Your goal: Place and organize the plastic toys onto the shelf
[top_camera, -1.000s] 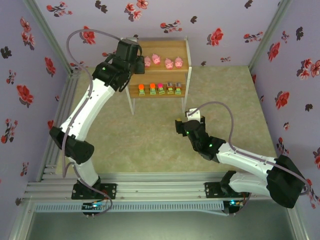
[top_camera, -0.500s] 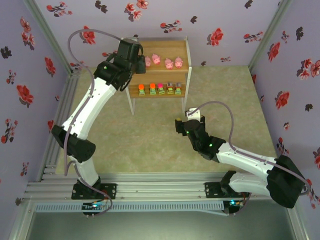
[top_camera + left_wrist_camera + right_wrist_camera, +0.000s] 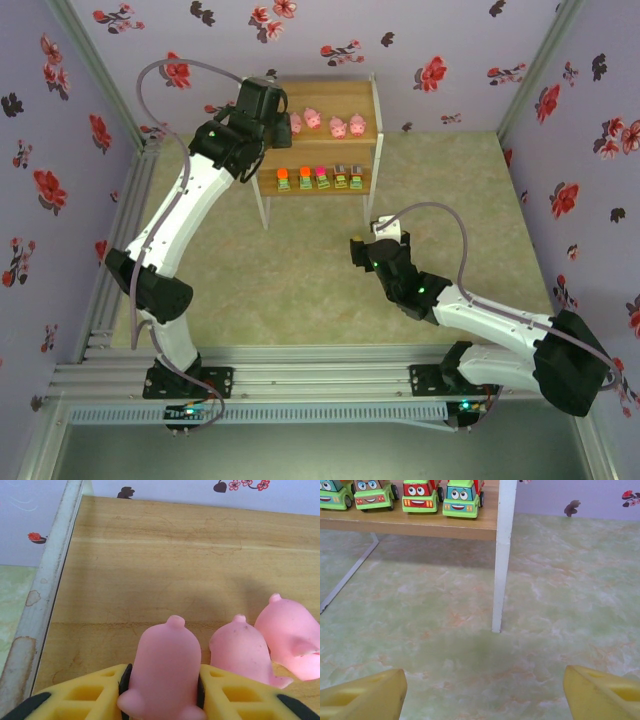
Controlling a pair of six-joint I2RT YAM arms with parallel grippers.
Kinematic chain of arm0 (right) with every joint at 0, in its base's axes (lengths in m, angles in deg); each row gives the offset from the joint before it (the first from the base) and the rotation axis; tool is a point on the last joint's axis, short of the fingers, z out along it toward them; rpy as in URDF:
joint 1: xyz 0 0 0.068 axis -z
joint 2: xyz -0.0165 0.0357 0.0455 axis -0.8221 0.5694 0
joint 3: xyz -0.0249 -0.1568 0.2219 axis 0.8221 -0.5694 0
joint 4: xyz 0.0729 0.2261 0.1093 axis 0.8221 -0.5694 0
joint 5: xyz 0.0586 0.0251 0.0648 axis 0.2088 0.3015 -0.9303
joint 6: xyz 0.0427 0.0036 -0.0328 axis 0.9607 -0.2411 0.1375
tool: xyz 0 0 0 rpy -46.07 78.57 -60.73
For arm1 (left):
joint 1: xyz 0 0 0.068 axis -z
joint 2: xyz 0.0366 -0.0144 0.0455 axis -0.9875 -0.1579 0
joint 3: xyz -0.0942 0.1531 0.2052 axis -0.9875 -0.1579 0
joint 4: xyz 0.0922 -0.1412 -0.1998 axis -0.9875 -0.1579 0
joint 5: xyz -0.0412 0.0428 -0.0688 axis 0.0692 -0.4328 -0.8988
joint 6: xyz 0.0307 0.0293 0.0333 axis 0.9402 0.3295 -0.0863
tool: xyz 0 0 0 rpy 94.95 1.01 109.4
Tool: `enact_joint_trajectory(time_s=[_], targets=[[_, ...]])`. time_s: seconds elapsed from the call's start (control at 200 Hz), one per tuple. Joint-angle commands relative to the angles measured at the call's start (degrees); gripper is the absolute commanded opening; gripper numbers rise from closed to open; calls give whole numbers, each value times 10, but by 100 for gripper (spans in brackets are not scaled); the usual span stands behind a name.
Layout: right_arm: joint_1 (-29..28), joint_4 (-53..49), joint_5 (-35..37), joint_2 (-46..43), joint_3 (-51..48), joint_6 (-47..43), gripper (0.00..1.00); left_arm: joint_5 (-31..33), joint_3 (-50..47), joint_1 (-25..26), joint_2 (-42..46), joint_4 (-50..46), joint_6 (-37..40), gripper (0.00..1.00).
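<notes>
On the far side of the table stands the wooden shelf [image 3: 326, 98] with white legs. My left gripper [image 3: 164, 692] is over the left end of its top tier [image 3: 150, 570], shut on a pink pig [image 3: 165, 672]. Two more pink pigs [image 3: 240, 652] [image 3: 295, 635] stand right beside it; from above, the pigs [image 3: 338, 124] form a row along the top tier. The blocky green-based toy cars [image 3: 320, 178] line the lower tier, and their smiling fronts [image 3: 462, 497] face the right wrist camera. My right gripper [image 3: 482, 692] is open and empty above the floor, in front of the shelf's white leg [image 3: 501, 555].
A green marbled mat [image 3: 400, 250] covers the table between the arms and the shelf. Floral purple walls [image 3: 580, 120] close in the sides and back. A thin diagonal shelf brace [image 3: 347, 577] runs down to the mat at the left.
My left gripper has stayed over the shelf's top-left corner with the pig in its grip. The right arm has stayed put.
</notes>
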Motion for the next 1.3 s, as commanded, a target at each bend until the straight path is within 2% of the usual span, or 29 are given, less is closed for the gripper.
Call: enact_joint_trajectory(time_s=[0.0,1.085,1.295], targets=[[3,-7,-4,5,18,2,76,9,13,-4,-7,-4,-13,40],[3,-10,-3,1,17,1,76,7,-12,5,7,20,-14,42],[3,-10,-4,1,18,1,76,7,-7,7,11,21,-12,45]])
